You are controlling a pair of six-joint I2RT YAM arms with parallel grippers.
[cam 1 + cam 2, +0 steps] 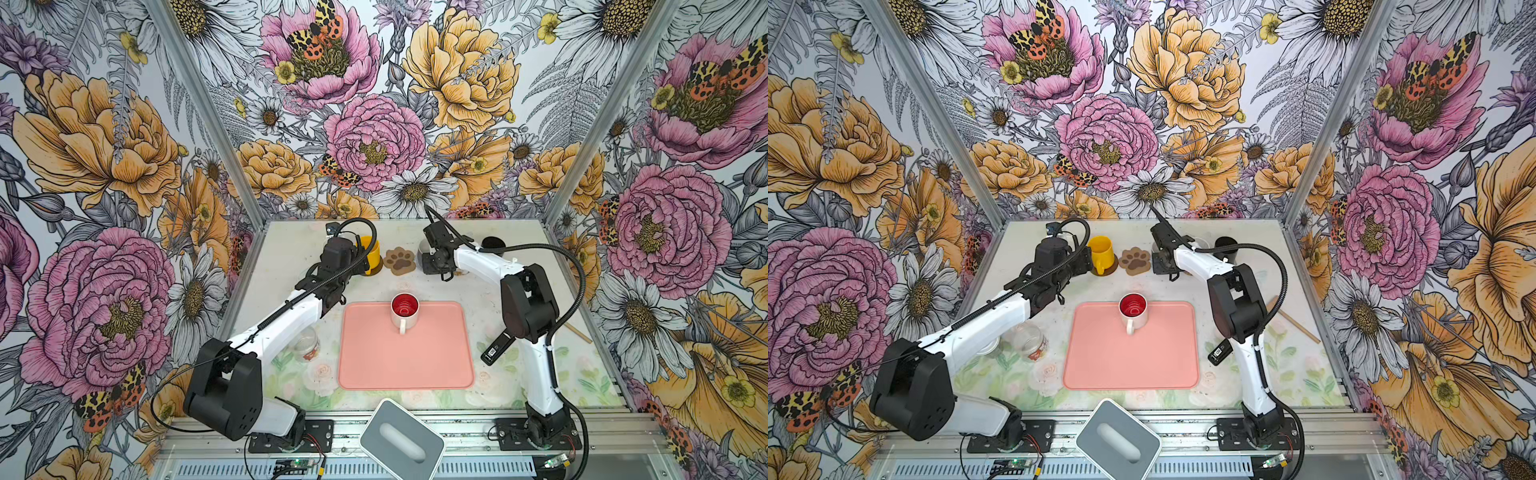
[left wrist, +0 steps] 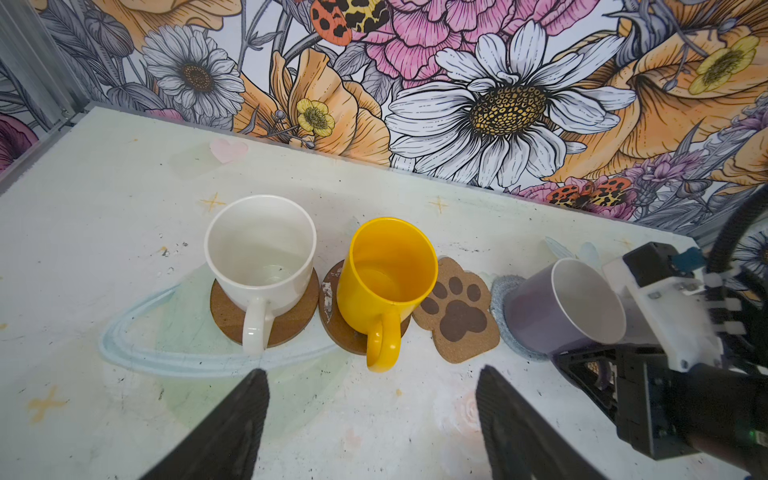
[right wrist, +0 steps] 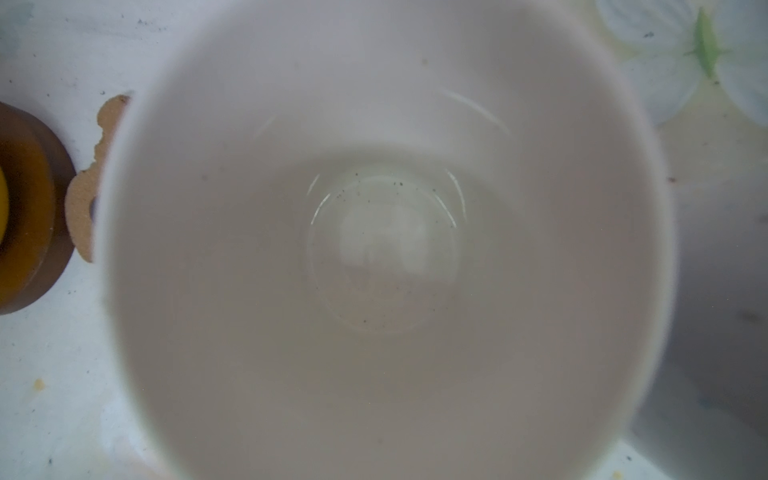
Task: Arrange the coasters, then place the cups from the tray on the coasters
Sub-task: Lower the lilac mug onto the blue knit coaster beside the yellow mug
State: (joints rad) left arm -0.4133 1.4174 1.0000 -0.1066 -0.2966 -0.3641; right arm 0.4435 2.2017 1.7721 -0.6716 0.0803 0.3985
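Observation:
In the left wrist view a cream-white cup (image 2: 259,257) and a yellow cup (image 2: 386,282) each stand on a brown disc coaster (image 2: 286,324). The paw-print coaster (image 2: 457,311) beside them is bare. A lavender cup (image 2: 565,307) sits on the grey-blue woven coaster (image 2: 500,299), with my right gripper (image 2: 590,365) shut on its handle side. Its pale inside fills the right wrist view. My left gripper (image 2: 374,415) is open and empty over the table, just short of the yellow cup. A white cup with a red inside (image 1: 404,309) stands on the pink tray (image 1: 407,370). A black cup (image 1: 493,245) stands at the back right.
A clear jar (image 1: 307,345) lies left of the tray. A grey-white box with an oval slot (image 1: 402,440) sits at the front edge. A wooden stick (image 1: 579,332) lies by the right wall. Flowered walls close in three sides.

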